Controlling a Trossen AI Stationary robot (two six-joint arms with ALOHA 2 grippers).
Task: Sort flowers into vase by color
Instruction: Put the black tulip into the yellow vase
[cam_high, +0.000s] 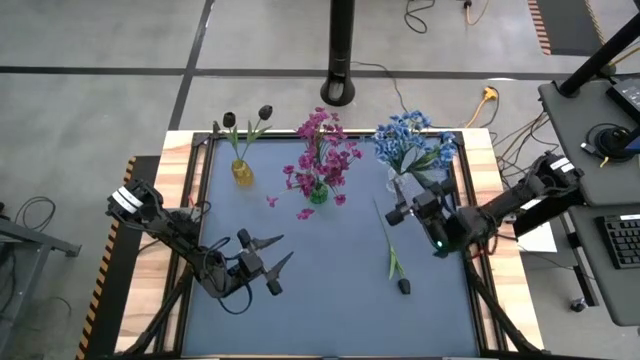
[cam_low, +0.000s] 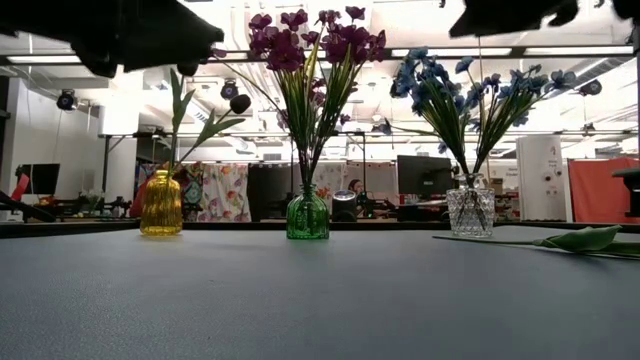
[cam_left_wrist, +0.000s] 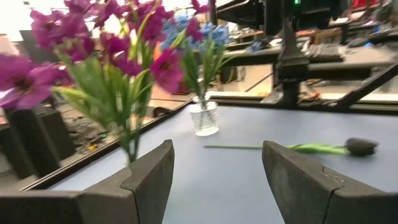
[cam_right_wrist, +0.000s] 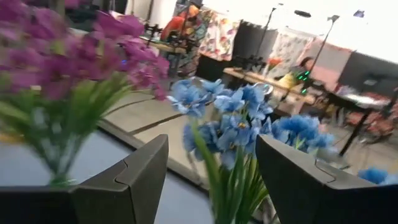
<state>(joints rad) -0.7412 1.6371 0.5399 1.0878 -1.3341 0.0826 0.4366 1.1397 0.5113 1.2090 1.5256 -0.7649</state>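
Three vases stand along the far side of the table: a yellow vase (cam_high: 242, 172) with dark tulip buds (cam_high: 265, 112), a green vase (cam_high: 318, 192) with magenta flowers (cam_high: 322, 150), and a clear vase (cam_low: 471, 212) with light blue flowers (cam_high: 410, 142). One dark tulip (cam_high: 395, 255) lies flat on the table right of centre, its bud (cam_left_wrist: 360, 146) toward the near edge. My left gripper (cam_high: 287, 247) is open, well above the table's near left, pointing right. My right gripper (cam_high: 396, 198) is open, beside the clear vase, with the blue flowers (cam_right_wrist: 236, 124) ahead of its fingers.
Two magenta blooms hang out over the blue mat on stems from the green vase. A raised dark frame (cam_high: 205, 190) borders the mat. In front of the vases the bare mat (cam_low: 300, 300) stretches to the near edge. Beyond the table, people sit at desks.
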